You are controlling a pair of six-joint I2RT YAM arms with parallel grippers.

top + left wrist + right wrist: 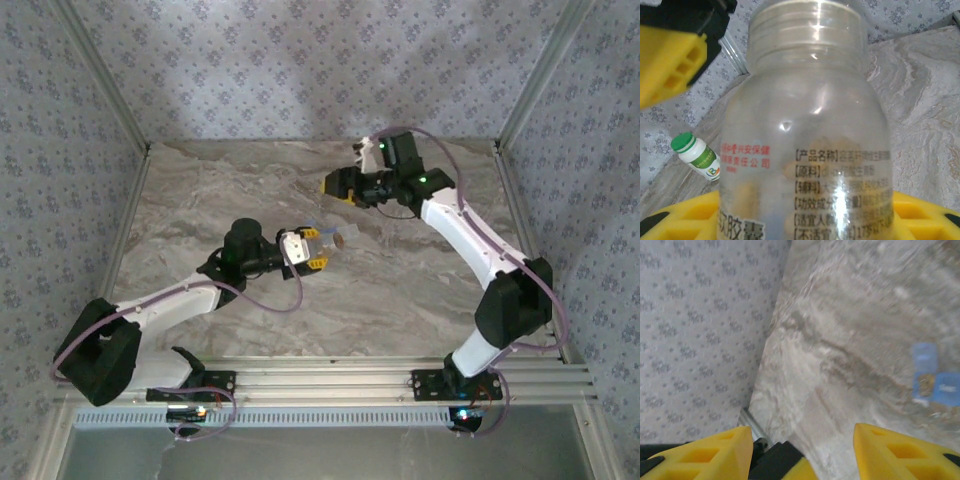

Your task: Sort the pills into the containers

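Gripping a clear Chinese-labelled bottle, left claw; right claw parted, empty.

Two robot arms, each with one yellow pincer: left pincer, right pincer. Two bottles: one clear bottle and one small white bottle with a green cap. One blue pill box, blurred. The pills inside the clear bottle are too hazy to count.

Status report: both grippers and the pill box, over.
Left gripper shut on clear uncapped plastic bottle. Right gripper open, empty. Translucent blue pill box on table. White green-capped bottle apart.
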